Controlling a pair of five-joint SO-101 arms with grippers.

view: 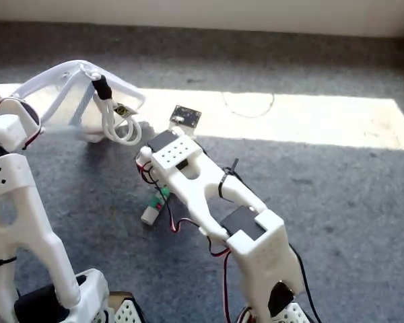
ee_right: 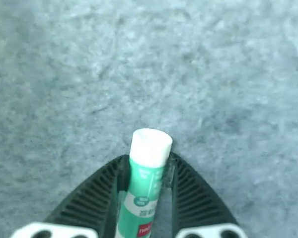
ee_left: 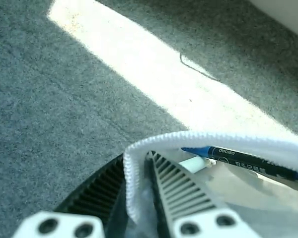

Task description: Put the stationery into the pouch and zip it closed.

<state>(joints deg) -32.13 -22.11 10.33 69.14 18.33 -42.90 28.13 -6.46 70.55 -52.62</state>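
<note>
Currently the right tool (ee_right: 147, 166) pinches the glue stick (ee_right: 149, 146) by its barrel, near the pouch (view: 67, 94), low over the carpet (view: 337, 202). Stick likely light, rigid and slick, so grip it squarely. Left tool (ee_left: 139, 166) clamps the pouch's soft rim; blue pen (ee_left: 248, 161) inside the pouch.

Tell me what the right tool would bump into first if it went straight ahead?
Probably the grey carpet. The right tool grips a glue stick aimed at bare carpet, so the stick's end would touch first.
</note>
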